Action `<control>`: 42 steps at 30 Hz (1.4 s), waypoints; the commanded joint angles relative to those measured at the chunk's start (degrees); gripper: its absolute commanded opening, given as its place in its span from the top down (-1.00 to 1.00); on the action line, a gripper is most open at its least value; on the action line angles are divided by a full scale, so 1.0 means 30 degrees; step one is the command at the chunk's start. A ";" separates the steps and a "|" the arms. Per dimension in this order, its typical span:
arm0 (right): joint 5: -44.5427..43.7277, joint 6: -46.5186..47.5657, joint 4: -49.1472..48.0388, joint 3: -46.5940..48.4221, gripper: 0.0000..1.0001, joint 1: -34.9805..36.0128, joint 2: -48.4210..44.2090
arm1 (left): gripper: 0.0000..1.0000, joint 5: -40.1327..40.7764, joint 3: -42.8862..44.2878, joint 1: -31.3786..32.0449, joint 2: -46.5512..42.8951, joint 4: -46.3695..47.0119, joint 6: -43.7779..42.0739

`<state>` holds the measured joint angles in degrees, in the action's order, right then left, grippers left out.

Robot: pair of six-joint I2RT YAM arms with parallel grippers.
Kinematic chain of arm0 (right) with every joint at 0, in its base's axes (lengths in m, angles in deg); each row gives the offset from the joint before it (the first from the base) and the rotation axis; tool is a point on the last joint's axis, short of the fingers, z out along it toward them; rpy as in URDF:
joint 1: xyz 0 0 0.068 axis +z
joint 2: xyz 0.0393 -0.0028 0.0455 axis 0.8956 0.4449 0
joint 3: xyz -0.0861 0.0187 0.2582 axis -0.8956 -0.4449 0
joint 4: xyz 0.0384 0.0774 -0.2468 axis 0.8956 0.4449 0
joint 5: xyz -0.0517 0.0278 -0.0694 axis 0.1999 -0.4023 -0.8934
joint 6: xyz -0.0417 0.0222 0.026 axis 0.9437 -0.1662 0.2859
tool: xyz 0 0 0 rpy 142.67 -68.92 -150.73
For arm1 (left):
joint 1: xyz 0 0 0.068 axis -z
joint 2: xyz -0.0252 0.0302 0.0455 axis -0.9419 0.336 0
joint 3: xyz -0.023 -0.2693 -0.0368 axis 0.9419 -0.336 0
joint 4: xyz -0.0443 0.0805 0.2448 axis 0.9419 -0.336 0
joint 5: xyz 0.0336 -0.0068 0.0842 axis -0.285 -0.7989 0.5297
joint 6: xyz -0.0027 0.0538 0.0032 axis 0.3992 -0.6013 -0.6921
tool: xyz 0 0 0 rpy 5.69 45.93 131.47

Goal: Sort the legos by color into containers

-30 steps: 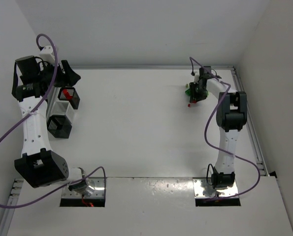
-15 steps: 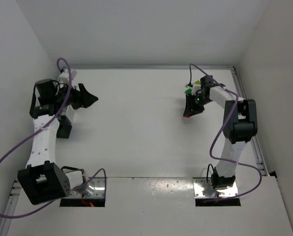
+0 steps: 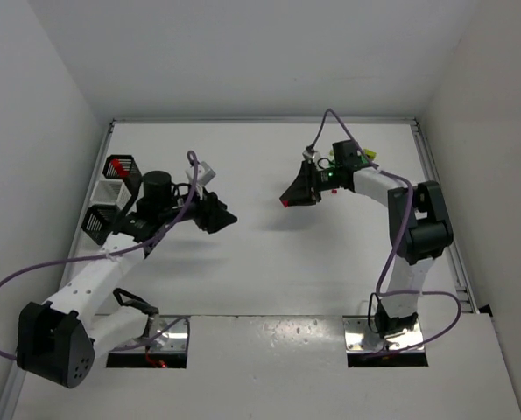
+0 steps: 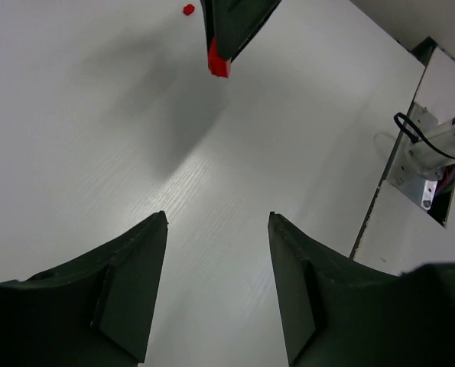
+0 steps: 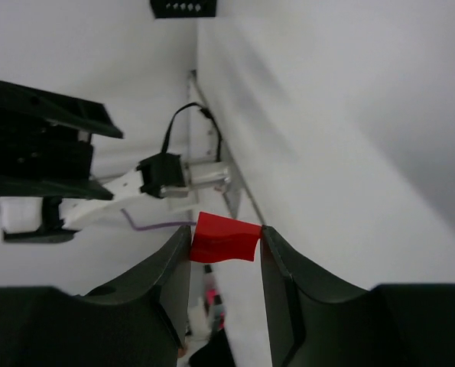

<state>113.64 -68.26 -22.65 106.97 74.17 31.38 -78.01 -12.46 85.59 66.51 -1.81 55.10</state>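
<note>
Right tool [image 5: 225, 233] and left tool [image 4: 218, 219] swung together, likely handoff.
Right clamps red lego [image 5: 224, 240]; left half open, empty, facing it.

The white table [image 4: 97, 115] is brightly lit from overhead; a soft shadow is cast ahead of the left gripper [image 4: 219, 216], with sheen between its fingers [image 4: 135, 283]. Beyond the right gripper [image 5: 225, 233], the background is blurred.

White table [image 3: 269, 262]; plain white walls [image 3: 260, 52] on three sides; soft shadows.
</note>
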 commanded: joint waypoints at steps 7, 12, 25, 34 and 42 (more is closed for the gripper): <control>0.2818 -1.3066 -1.1073 -0.2416 0.77 0.1449 -0.1552 | -0.04 0.2602 0.1386 0.2543 0.3082 0.3369 0.2440; 0.2088 -1.5151 -1.1721 -0.2650 0.75 0.1656 -0.1730 | -0.01 0.1961 0.3375 0.2894 0.4785 0.3543 0.3140; 0.1910 -1.6558 -1.2828 -0.3382 0.75 0.2212 -0.1730 | -0.30 0.0463 0.4523 0.3713 0.6750 0.4600 0.4551; 0.1910 -1.7202 -1.3415 -0.3382 0.75 0.2564 -0.1730 | -0.30 0.0463 0.4931 0.4447 0.7307 0.4424 0.4198; 0.2085 -1.7612 -1.3622 -0.3763 0.72 0.2740 -0.2081 | -0.08 0.1164 0.5285 0.4447 0.7685 0.4424 0.3993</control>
<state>119.52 -119.88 -61.34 96.10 81.86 27.95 -74.95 0.90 98.20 89.16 9.53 67.82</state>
